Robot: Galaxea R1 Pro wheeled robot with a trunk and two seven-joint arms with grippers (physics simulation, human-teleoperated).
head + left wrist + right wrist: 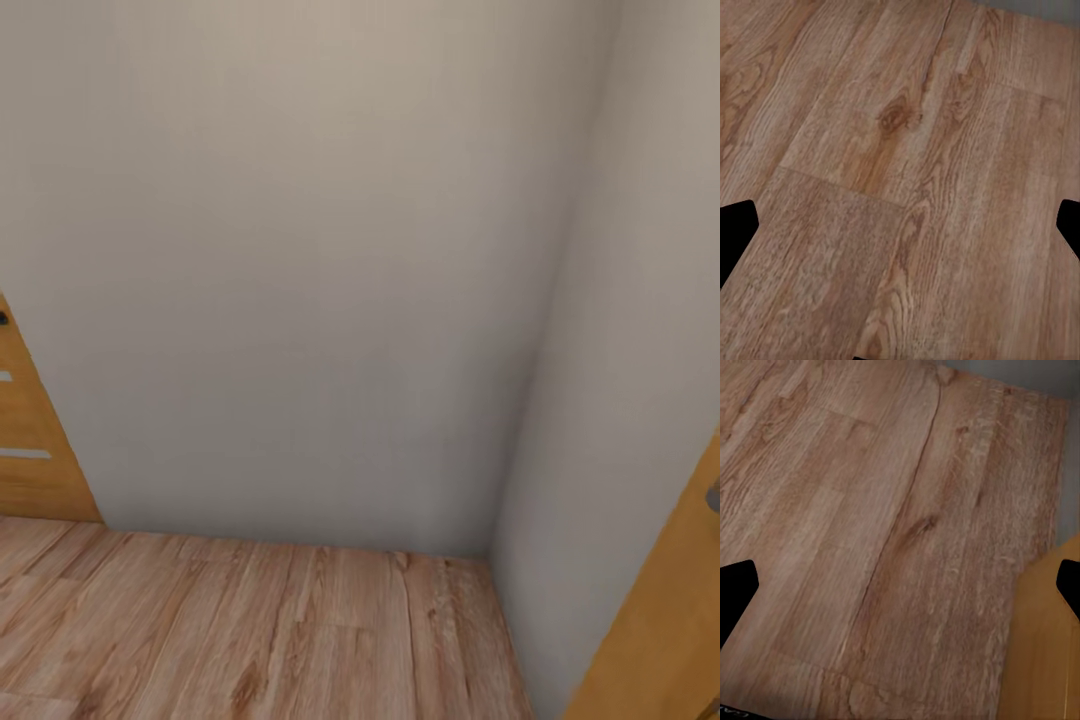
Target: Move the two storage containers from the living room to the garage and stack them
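The two storage containers are out of view, and so is the garage. I face a plain white wall corner (520,420) above light wood plank flooring (250,630). In the left wrist view my left gripper (900,232) hangs open over bare planks (900,150), its dark fingertips (735,232) far apart with nothing between them. My right gripper (900,592) is also open and empty over the planks (870,510), its fingertips (735,592) at the frame edges.
An orange wooden door panel (30,440) stands at the left against the wall. Another orange door (670,620) stands close at the right, also seen beside the right gripper (1042,645). The walls close off the way ahead and to the right.
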